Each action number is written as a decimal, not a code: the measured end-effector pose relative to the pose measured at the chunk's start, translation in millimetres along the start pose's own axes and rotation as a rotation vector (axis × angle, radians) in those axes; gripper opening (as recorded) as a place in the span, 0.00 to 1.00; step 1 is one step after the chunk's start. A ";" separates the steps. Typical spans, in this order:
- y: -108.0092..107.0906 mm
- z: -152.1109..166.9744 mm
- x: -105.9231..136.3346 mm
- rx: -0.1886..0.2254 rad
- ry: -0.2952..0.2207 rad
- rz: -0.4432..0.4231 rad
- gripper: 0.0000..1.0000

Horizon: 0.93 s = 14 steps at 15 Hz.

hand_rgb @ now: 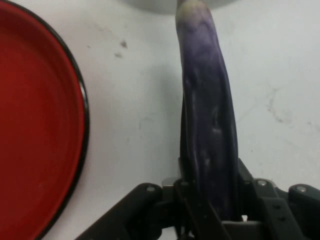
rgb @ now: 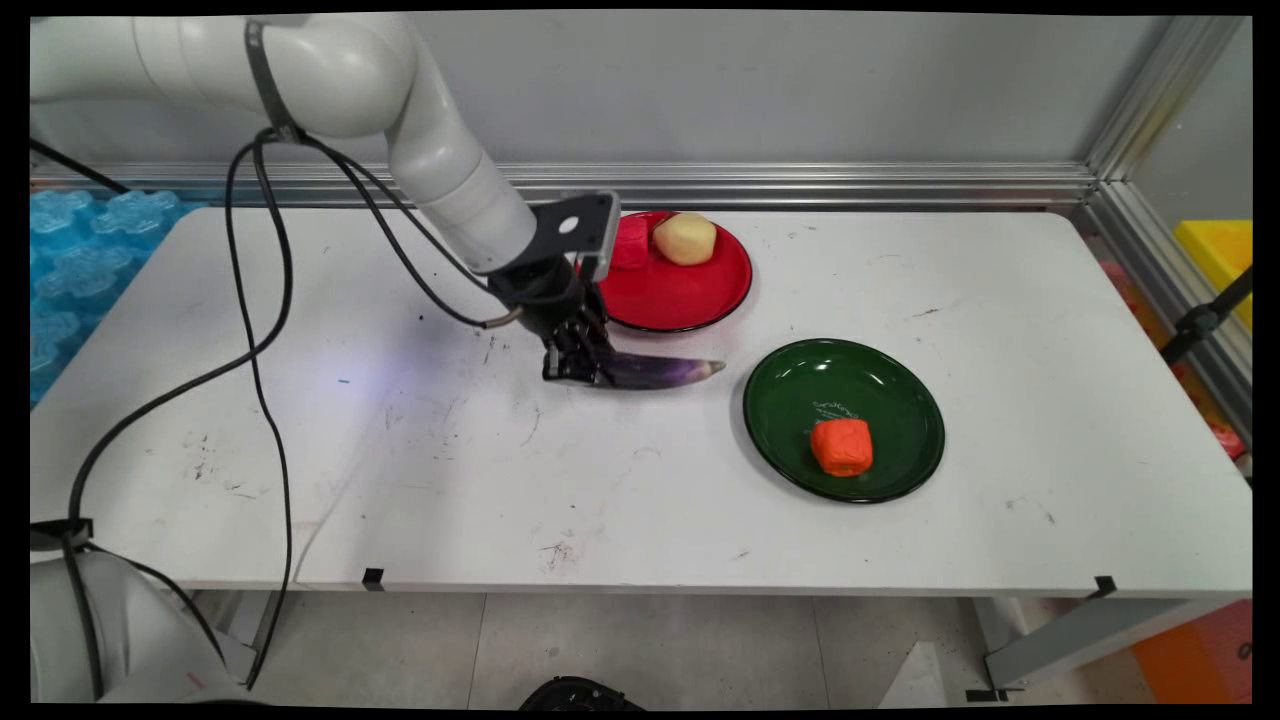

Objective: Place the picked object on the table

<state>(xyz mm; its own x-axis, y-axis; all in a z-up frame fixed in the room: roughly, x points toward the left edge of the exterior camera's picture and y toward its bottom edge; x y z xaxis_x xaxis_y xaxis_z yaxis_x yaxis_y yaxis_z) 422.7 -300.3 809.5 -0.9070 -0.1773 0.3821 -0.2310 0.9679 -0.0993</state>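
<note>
A long purple eggplant (rgb: 660,371) is held just above the white table between the two plates, its stem tip pointing right. My gripper (rgb: 580,368) is at the eggplant's left end and shut on it. In the hand view the eggplant (hand_rgb: 207,120) runs up from between the fingers (hand_rgb: 186,195), with the gripper (hand_rgb: 212,205) clamped on its near end. The red plate (hand_rgb: 35,125) fills the left of that view.
The red plate (rgb: 690,300) behind the gripper holds a yellow potato (rgb: 685,239) and a red block (rgb: 630,243). A green plate (rgb: 800,390) to the right holds an orange lump (rgb: 841,446). Black cables hang at the left.
</note>
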 end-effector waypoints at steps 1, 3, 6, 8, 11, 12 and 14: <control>0.7 6.2 -2.3 -0.006 -0.005 0.005 0.00; 1.0 17.2 -5.2 -0.015 -0.014 0.014 0.00; 1.2 30.1 -8.4 -0.025 -0.022 0.028 0.00; 1.9 35.0 -9.7 -0.031 -0.025 0.034 0.00; 3.2 40.5 -11.2 -0.039 -0.025 0.043 1.00; 3.5 41.6 -11.3 -0.041 -0.023 0.048 1.00; 3.7 41.5 -10.3 -0.041 -0.015 0.057 1.00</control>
<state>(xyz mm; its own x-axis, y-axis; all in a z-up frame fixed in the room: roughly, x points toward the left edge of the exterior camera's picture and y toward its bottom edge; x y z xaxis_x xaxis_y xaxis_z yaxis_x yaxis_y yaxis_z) 416.5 -302.4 767.1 -0.9233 -0.1243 0.3634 -0.1648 0.9829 -0.0826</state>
